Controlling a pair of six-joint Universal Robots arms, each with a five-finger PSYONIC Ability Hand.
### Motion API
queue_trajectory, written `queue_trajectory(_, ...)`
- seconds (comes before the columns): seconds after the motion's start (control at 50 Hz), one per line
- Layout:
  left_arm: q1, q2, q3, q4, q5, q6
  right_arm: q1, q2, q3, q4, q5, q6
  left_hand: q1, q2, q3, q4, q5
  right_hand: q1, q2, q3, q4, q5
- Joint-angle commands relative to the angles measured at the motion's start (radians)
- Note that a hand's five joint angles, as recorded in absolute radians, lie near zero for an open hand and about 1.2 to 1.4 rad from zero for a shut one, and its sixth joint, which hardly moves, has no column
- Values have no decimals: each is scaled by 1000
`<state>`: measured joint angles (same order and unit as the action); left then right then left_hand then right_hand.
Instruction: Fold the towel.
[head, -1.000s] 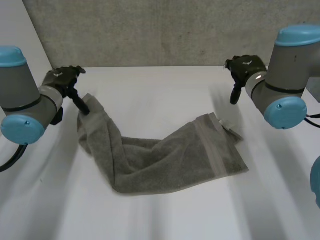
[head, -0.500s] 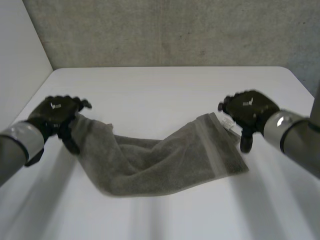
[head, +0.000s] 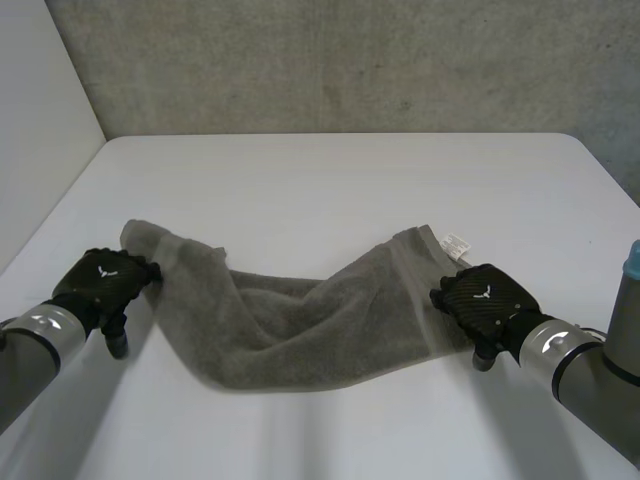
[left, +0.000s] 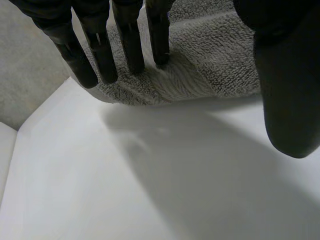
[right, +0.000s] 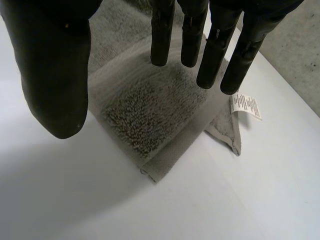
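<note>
A grey towel (head: 300, 325) lies rumpled in a loose band across the white table (head: 330, 180). My left hand (head: 100, 285) is low at the towel's left end. In the left wrist view its straight fingers (left: 130, 45) reach over the towel's edge (left: 200, 70), one fingertip touching the pile, while the thumb (left: 285, 90) hangs apart over bare table. My right hand (head: 482, 303) is at the towel's right end. In the right wrist view its fingers (right: 215, 50) hover straight over the corner (right: 150, 115), and the thumb (right: 55, 75) stands wide of them. Neither hand holds cloth.
A white label (right: 246, 106) sticks out from the towel's far right corner (head: 455, 243). A grey wall (head: 330, 60) runs behind the table. The table's left edge (head: 50, 215) is close to my left arm.
Both arms have come down and toward the near side, bringing the hands from above the table to the towel's two ends. The towel's left end has spread out leftward.
</note>
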<state>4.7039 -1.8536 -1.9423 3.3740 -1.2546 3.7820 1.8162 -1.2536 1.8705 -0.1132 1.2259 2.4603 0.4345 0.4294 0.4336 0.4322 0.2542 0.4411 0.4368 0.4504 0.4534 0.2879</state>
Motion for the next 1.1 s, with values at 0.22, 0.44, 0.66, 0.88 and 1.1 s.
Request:
queue_trajectory(0.22, -65, -114, 106, 107, -8, -21, 0, 160, -76, -138, 10, 0, -27, -22, -26, -25, -21, 46, 50, 37, 34, 25)
queue_trajectory(0.44, -74, -139, 151, 107, -9, -88, 6, 206, -145, -148, 24, 9, -24, -19, -23, -22, -18, 143, 147, 134, 131, 122)
queue_trajectory(0.66, -77, -151, 163, 107, -9, -102, 15, 253, -203, -161, 40, 16, -24, -19, -23, -22, -18, 216, 221, 207, 204, 195)
queue_trajectory(0.88, -77, -153, 164, 107, -11, -107, 15, 290, -234, -161, 40, 16, -24, -19, -23, -22, -19, 269, 273, 259, 256, 247)
queue_trajectory(1.1, -87, -147, 164, 107, -11, -131, 2, 229, -278, -172, 55, 230, -21, -16, -20, -19, -16, 955, 959, 946, 943, 934)
